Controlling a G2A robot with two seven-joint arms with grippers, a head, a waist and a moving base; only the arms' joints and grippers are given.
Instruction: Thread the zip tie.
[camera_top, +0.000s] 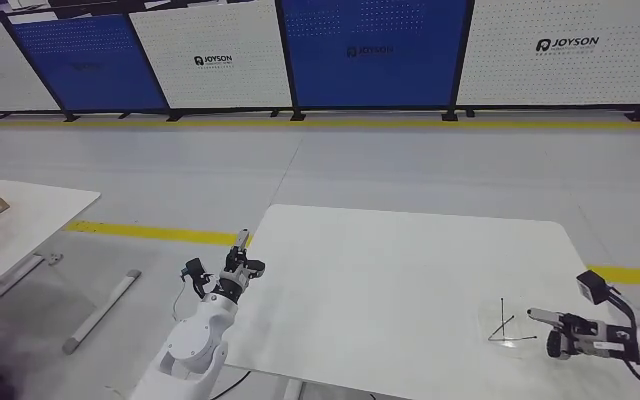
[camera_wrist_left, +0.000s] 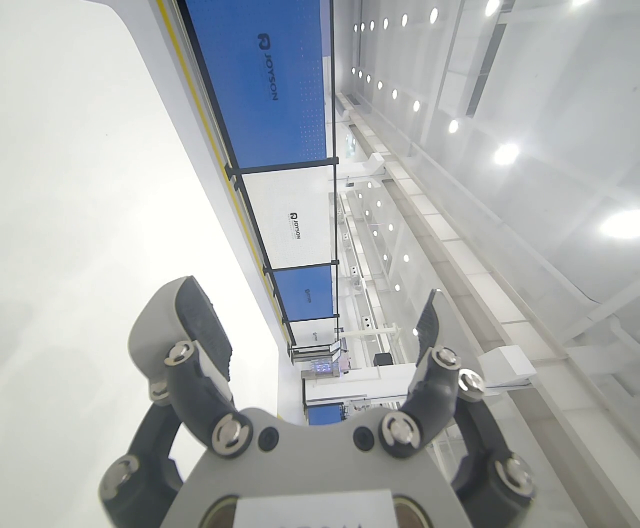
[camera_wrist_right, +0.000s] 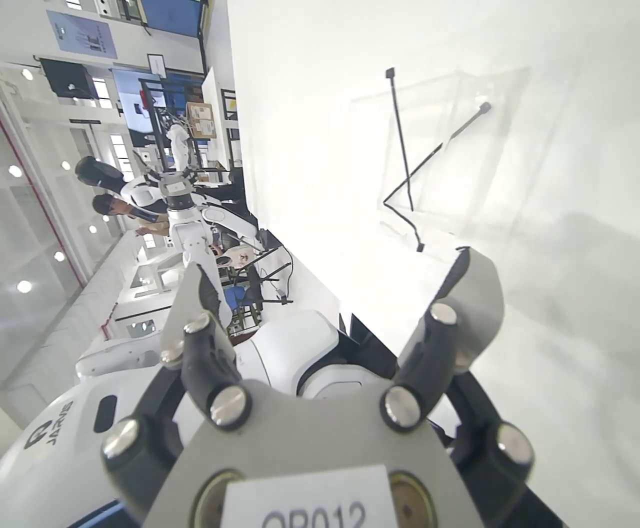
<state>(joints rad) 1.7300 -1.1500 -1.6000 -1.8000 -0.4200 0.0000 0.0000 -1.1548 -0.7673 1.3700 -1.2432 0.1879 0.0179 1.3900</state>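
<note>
Black zip ties (camera_top: 502, 320) cross in the clear tray (camera_top: 525, 328), lower right; the right gripper (camera_wrist_right: 332, 267), like the left gripper (camera_wrist_left: 310, 290), has fingers spread empty and should pinch just one.

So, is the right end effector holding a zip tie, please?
No, the right end effector is open and empty; the black zip ties lie in the clear tray.

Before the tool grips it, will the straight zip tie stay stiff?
Probably floppy: the straight zip tie is long and thin, and the bent zip tie crossing it already curves. Likely light, so a push may slide it.
</note>
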